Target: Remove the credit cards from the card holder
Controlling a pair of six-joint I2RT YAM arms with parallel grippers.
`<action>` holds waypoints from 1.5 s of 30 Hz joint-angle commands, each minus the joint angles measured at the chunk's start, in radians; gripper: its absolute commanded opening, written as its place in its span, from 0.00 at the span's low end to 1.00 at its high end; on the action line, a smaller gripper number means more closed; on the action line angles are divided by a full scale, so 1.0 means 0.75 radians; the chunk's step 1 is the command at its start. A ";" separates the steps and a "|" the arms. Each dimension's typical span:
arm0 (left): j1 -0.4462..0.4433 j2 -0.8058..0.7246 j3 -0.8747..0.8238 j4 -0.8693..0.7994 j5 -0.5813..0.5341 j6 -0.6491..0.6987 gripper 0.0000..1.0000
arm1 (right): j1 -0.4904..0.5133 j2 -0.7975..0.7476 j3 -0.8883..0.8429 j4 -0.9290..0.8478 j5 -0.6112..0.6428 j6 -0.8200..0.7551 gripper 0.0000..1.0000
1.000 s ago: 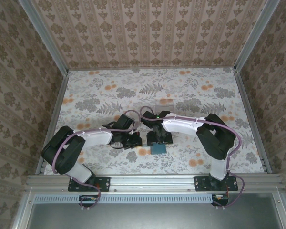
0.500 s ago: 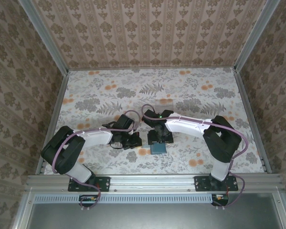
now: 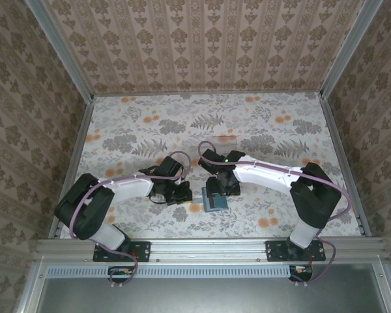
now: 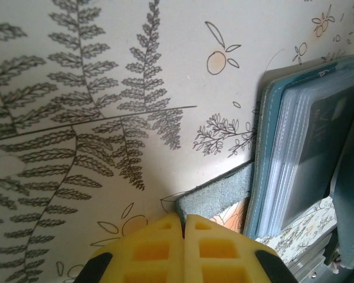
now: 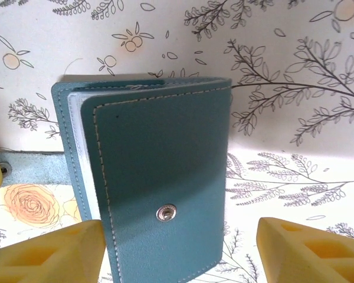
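Floral-print table [image 3: 137, 134], walled on three sides with patterned wallpaper [image 3: 202, 45]; both arm bases are bolted at its near edge.

Changes since one second earlier: the right arm's elbow has swung outward, away from the card holder [image 3: 215, 203], and its forearm now lies longer and flatter; the left arm and the holder have kept their places.

The holder lies nearer than mid-table, between the two grippers; the left gripper [image 3: 184, 193] is just left of the holder, and the right gripper [image 3: 219, 189] is over the holder's far edge.

Left wrist view: the yellow fingers [image 4: 153, 250] are pressed together with no gap; a teal strap [image 4: 218, 190] runs from the holder to their tips; whether the strap is pinched cannot be told. The holder's open edge faces this camera, showing a stack of clear sleeves [image 4: 286, 153] with one dark credit card [image 4: 327, 130] behind the plastic.

Right wrist view: the holder's outer teal cover faces this camera, with a metal snap stud [image 5: 166, 212]; the fingers [image 5: 47, 253] stand wide, one on each side of the holder; one is just beside the cover's stitched edge, the other well apart from it; nothing is gripped.
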 commanded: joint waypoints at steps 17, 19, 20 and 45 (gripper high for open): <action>0.016 -0.041 0.080 -0.159 -0.087 0.043 0.04 | -0.196 -0.203 -0.222 0.036 -0.070 -0.091 0.38; 0.014 -0.044 0.085 -0.163 -0.089 0.044 0.05 | -0.213 -0.203 -0.248 0.067 -0.097 -0.096 0.35; 0.013 -0.043 0.093 -0.167 -0.085 0.050 0.06 | -0.219 -0.204 -0.258 0.080 -0.109 -0.099 0.34; -0.134 -0.054 0.482 -0.510 -0.261 0.117 0.31 | -0.240 -0.138 -0.371 0.122 -0.011 -0.110 0.43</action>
